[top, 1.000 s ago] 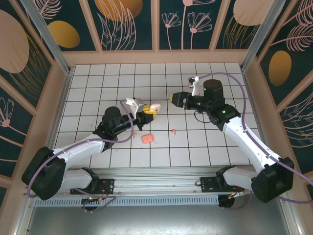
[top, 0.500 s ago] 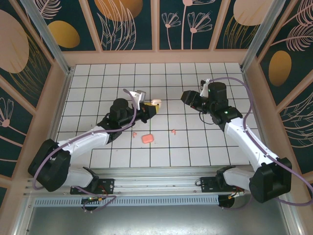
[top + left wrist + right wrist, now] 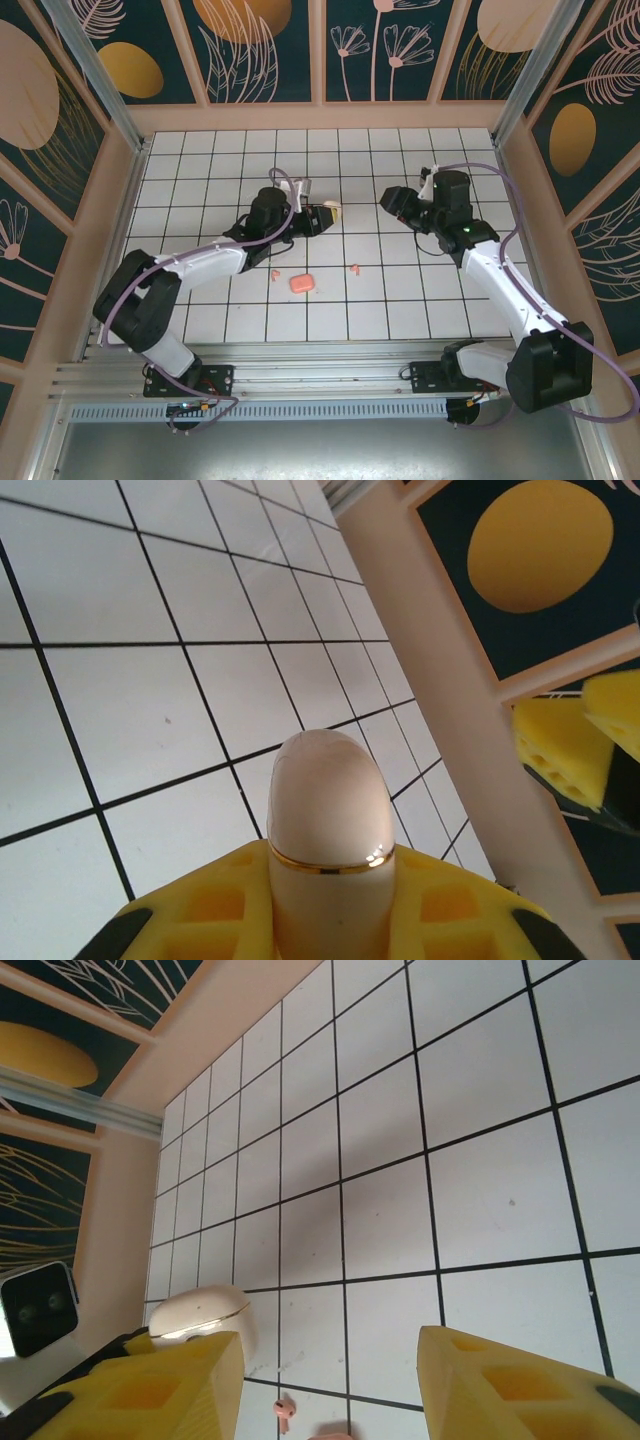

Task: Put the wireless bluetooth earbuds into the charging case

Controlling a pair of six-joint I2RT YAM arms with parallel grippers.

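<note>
Progress: no insertion done, by look of it.

- Left arm stretched low across tiles, wrist toward centre.
- Left gripper (image 3: 316, 217) clamped on pale oval case (image 3: 330, 800), likely charging case. Gold seam looks closed, tip points right.
- Nearer the bases: one earbud (image 3: 272, 274) loose on tile, coral-pink box (image 3: 301, 283) just beside it, second earbud (image 3: 354, 267) further right. Both buds apart from case.
- Right arm reaches in from right, elbow bent.
- Right gripper (image 3: 388, 199) faces case, fingers (image 3: 170, 1385) spread, nothing between.
- Remaining: open case, pick up and seat both buds.

White grid table (image 3: 200, 180): coral-pink box (image 3: 301, 283) between left earbud (image 3: 272, 275), right earbud (image 3: 354, 267).
</note>
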